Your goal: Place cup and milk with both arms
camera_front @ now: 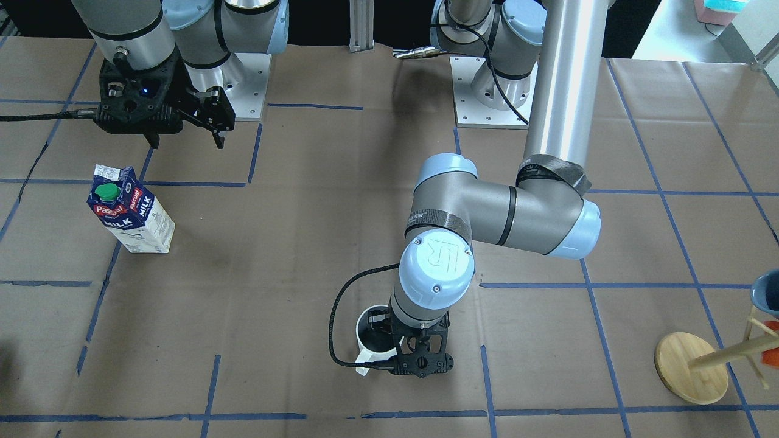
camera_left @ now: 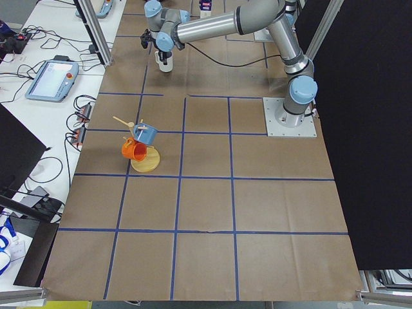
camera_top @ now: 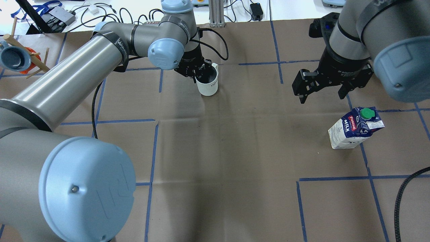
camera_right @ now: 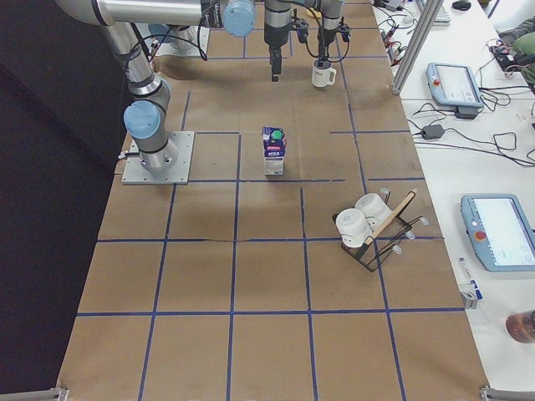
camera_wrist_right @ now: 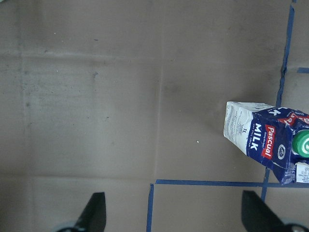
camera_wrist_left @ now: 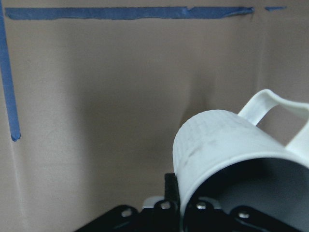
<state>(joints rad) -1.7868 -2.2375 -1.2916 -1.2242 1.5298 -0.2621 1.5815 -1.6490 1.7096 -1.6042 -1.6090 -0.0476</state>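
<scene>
The white cup [camera_top: 208,83] stands upright at the far middle of the table, its handle pointing away from the robot. My left gripper [camera_top: 201,72] is shut on the cup's rim, one finger inside and one outside; the left wrist view shows the cup [camera_wrist_left: 217,145] close up. The milk [camera_top: 352,129] stands upright on the right side; in the front-facing view the carton [camera_front: 131,219] is on the left. My right gripper [camera_top: 322,96] is open and empty, hovering above the table to the left of the milk. The right wrist view shows the carton [camera_wrist_right: 263,140] off to the right.
A wooden mug tree [camera_front: 694,365] with a blue and an orange mug stands at the far left of the table [camera_top: 20,57]. Blue tape lines grid the brown table cover. The arm bases [camera_front: 487,91] are bolted at the robot's edge.
</scene>
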